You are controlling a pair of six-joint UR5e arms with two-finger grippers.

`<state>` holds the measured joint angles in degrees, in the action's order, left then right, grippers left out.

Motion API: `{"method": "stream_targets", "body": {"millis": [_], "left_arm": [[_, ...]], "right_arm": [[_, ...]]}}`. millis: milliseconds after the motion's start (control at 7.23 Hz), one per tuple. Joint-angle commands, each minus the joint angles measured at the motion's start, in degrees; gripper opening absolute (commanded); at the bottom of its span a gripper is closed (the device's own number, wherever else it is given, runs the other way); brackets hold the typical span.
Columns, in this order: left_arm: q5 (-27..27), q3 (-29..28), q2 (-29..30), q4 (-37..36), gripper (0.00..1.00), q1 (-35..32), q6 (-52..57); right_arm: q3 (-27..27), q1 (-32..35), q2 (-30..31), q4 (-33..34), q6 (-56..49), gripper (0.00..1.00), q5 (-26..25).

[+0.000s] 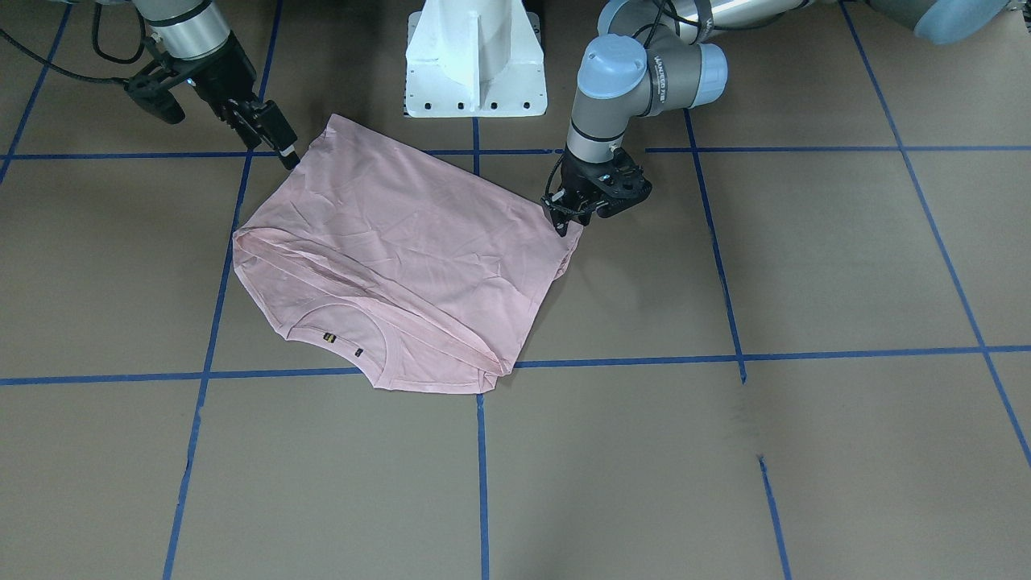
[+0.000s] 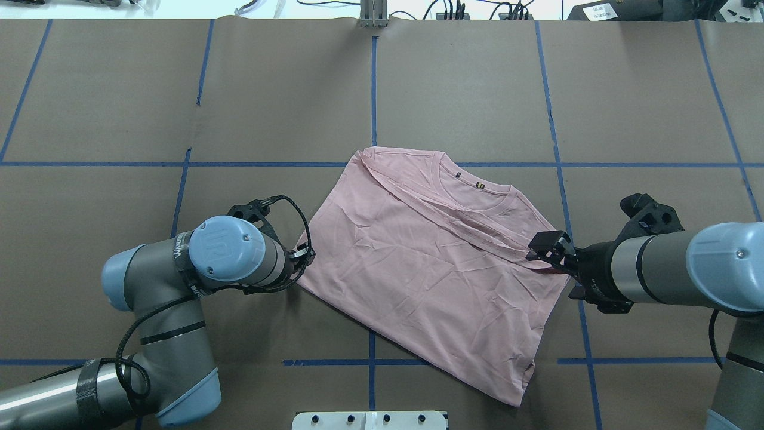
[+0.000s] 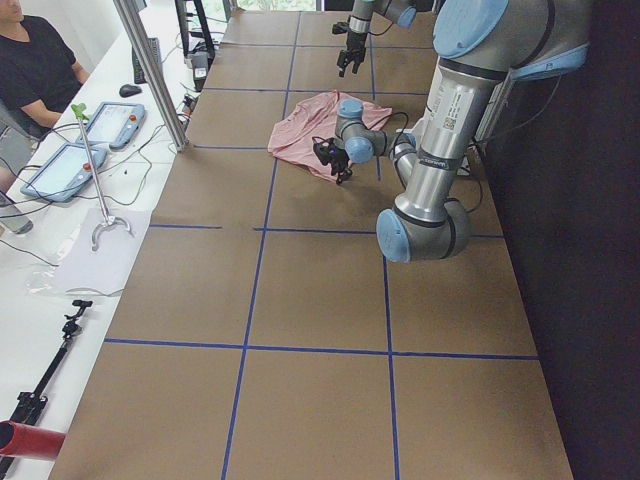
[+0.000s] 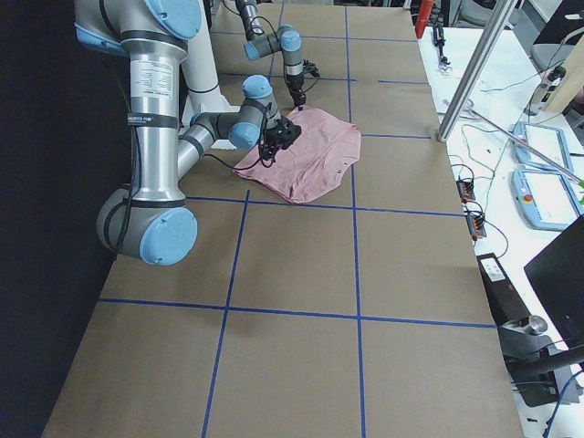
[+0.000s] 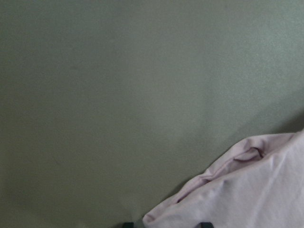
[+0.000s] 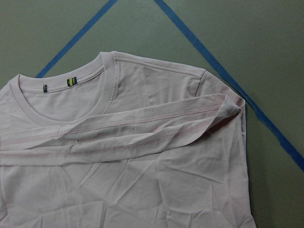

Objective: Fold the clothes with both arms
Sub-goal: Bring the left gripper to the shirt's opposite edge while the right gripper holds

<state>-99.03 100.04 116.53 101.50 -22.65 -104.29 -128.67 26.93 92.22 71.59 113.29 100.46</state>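
T-shirt [image 2: 430, 269] lies flat mid-tabletop [image 2: 179, 89], its hem [image 6: 142, 128] doubled up to just below the neckline [image 6: 107, 90]. One fold looks done, and a tighter second fold seems left. Left arm [image 2: 227, 251] reaches one side corner, right arm [image 2: 656, 263] the opposite edge. Left claw [image 1: 562, 224]: tips apart, cloth edge between them. Right claw [image 2: 540, 254] hangs over the fold's end; tips wide apart.

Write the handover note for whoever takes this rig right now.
Left gripper: at the pink T-shirt's corner on its side; open or shut unclear.
Right gripper: at the opposite edge, by the end of the hem; open, not holding the cloth.
Shirt: lies flat on the table.
Done: folded once, hem lying just below the neckline.
Left: probably further folds to make it compact; check the left grip first.
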Motion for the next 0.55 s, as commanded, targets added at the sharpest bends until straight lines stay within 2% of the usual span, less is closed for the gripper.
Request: {"method": "stream_targets", "body": {"millis": [0, 277, 415], "left_arm": [[-0.1, 1.1, 0.7, -4.3, 0.0, -0.5, 0.5], [0.0, 1.9, 0.7, -4.9, 0.0, -3.4, 3.5], [0.3, 2.6, 1.8, -6.3, 0.0, -7.2, 7.7]], "right_arm": [[0.0, 0.0, 0.0, 0.0, 0.0, 1.0, 0.0], [0.0, -0.1, -0.1, 0.0, 0.1, 1.0, 0.0], [0.1, 0.0, -0.1, 0.0, 0.0, 1.0, 0.0]]}}
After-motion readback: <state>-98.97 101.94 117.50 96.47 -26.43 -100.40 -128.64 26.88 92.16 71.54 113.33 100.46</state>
